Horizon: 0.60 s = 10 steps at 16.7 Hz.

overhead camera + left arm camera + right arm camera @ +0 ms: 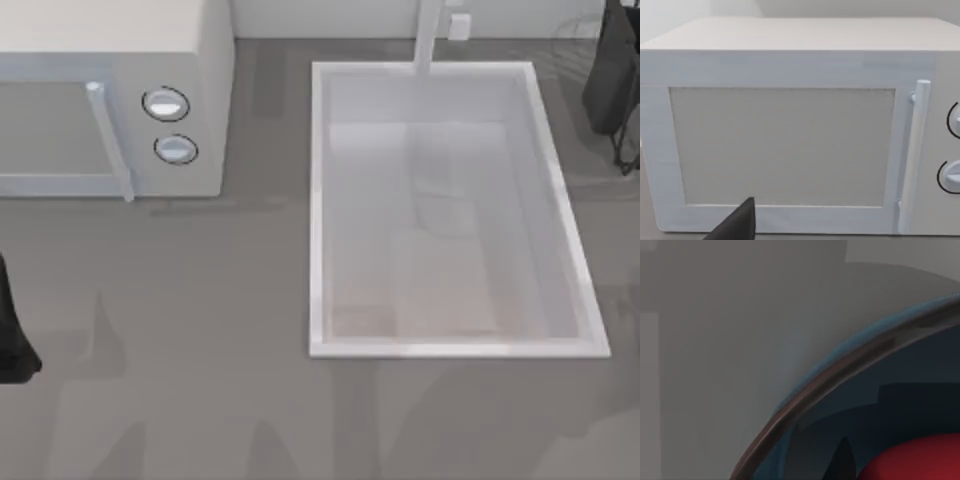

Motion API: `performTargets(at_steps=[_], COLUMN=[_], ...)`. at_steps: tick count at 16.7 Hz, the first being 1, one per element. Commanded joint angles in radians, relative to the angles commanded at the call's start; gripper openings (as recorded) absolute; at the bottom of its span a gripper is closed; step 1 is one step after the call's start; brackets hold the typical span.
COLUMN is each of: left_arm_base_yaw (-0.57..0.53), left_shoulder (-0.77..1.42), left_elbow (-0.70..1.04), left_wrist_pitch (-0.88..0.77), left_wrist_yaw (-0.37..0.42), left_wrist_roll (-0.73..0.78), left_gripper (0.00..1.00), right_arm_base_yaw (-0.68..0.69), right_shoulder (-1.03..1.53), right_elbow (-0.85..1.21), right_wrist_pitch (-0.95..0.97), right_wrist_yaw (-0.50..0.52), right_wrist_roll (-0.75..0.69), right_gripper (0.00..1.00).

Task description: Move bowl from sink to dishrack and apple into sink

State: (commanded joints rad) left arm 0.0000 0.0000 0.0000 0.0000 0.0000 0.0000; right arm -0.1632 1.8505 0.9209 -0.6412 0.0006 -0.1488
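The white sink [318, 210] lies at the middle right of the table, and nothing shows in its basin. In the right wrist view the blue bowl [805, 377] is very close, with its reddish rim line and dark inside above grey counter. The red apple [912, 460] shows within the bowl's rim outline; whether it rests in the bowl I cannot tell. A dark tip of my right gripper [842, 460] stands beside the apple. The dishrack is at the far right back edge. My left arm [10, 335] sits at the left edge.
A white microwave [110, 60] with two round knobs [166, 104] stands at the back left, and the left wrist view faces its door [782, 145]. The pale faucet post [428, 35] rises behind the sink. Faint thin wires [583, 35] show on the dishrack.
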Motion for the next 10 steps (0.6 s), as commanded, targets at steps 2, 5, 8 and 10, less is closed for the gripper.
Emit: performTargets(at_steps=[2, 5, 8, 10], left_arm_base_yaw=[0.0, 0.0, 0.0, 0.0], left_shoulder=[0.0, 0.0, 0.0, 0.0], left_elbow=[0.0, 0.0, 0.0, 0.0], left_wrist_pitch=[0.0, 0.0, 0.0, 0.0], left_wrist_yaw=[0.0, 0.0, 0.0, 0.0], left_wrist_roll=[0.0, 0.0, 0.0, 0.0], left_gripper=[1.0, 1.0, 1.0, 1.0], right_arm_base_yaw=[0.0, 0.0, 0.0, 0.0], right_shoulder=[0.0, 0.0, 0.0, 0.0], right_elbow=[0.0, 0.0, 0.0, 0.0], right_wrist_pitch=[0.0, 0.0, 0.0, 0.0], right_wrist_yaw=[0.0, 0.0, 0.0, 0.0], right_wrist_roll=[0.0, 0.0, 0.0, 0.0], right_gripper=[0.17, 0.0, 0.0, 0.0])
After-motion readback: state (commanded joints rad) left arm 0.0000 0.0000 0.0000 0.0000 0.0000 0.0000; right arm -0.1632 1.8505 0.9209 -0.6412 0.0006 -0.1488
